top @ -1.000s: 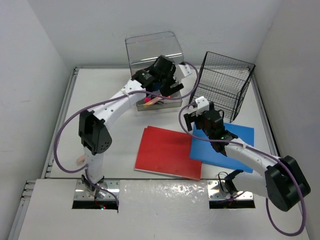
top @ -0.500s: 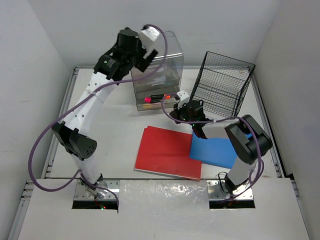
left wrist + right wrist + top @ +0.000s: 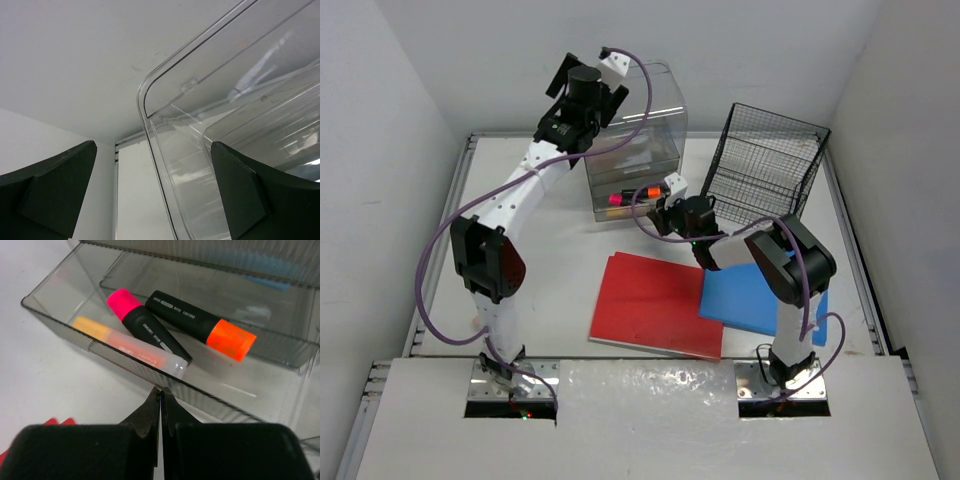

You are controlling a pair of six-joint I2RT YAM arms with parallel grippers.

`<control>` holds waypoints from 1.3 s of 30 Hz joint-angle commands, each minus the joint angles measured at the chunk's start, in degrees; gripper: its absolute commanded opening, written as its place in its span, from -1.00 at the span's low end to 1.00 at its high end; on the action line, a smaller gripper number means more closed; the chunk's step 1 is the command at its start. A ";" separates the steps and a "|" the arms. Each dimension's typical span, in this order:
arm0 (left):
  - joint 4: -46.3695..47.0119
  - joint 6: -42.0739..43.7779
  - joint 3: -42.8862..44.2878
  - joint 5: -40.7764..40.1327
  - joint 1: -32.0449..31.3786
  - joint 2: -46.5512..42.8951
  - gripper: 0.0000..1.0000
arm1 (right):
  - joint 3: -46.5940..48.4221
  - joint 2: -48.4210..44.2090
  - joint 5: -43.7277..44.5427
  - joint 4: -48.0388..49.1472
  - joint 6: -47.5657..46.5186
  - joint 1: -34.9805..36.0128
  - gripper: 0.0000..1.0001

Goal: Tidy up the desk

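left wrist: clear box [image 3: 210, 130] and left gripper [image 3: 152, 147] cut off at view's edges | right wrist: red folder [image 3: 60, 421] only a corner, orange-capped marker [image 3: 200, 330] print too small to read | top: blue folder [image 3: 740, 300] partly behind right arm [image 3: 798, 265]

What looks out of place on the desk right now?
Nothing is spilled or damaged. The red book and blue book lie skewed to the edges of the desk. The clear organizer's drawer stands open with three markers loose inside.
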 commanded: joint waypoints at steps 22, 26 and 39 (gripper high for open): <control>-6.37 2.16 6.33 -1.98 0.22 1.89 0.99 | 18.55 13.66 8.89 10.85 -2.20 -0.18 -1.00; -10.59 1.72 10.38 -1.81 -0.14 1.45 0.99 | 20.39 15.15 9.68 10.94 -2.20 -0.18 -1.00; -21.15 -0.03 11.97 0.13 -2.60 -4.79 0.99 | 22.24 16.56 12.32 9.80 -1.76 -0.18 -1.00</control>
